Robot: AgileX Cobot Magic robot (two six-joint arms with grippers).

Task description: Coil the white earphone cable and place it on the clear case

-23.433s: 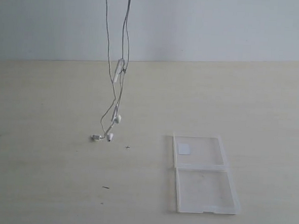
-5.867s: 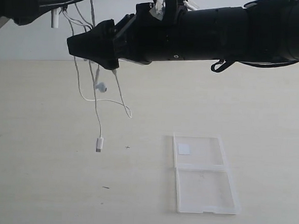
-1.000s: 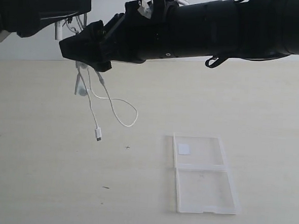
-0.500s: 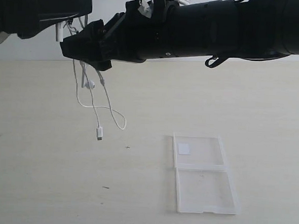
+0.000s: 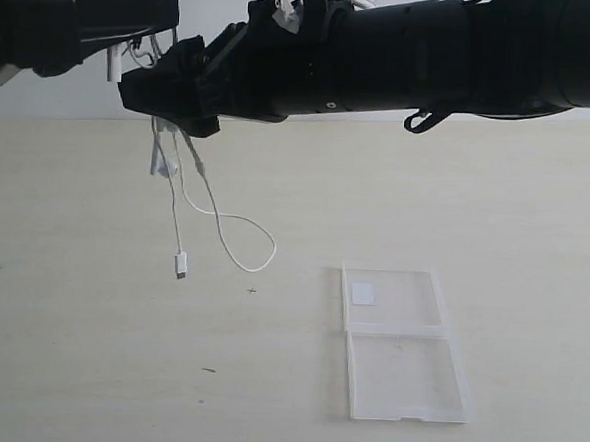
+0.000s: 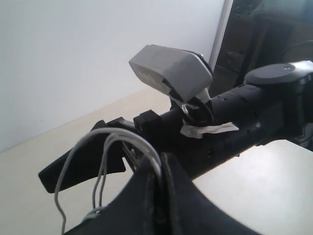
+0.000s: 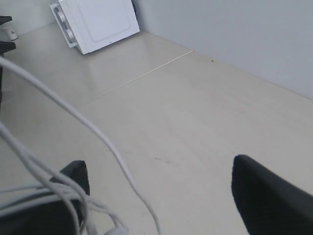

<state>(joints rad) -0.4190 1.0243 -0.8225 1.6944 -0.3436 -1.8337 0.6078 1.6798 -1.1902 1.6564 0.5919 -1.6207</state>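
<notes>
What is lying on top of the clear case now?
Nothing lies on the clear case; only its own white sticker shows. The white earphone cable hangs in the air left of it. Nothing covers the case.

Soft even daylight, faint shadows, blurred wrist-view foregrounds

Left gripper (image 6: 159,188) apparently pinching cable (image 6: 131,140)

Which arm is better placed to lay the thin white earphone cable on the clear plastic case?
Probably left: the left gripper is shut on the thin white earphone cable, while the right gripper is open with strands draped over one finger. The flat clear plastic case lies rightward, though.
</notes>
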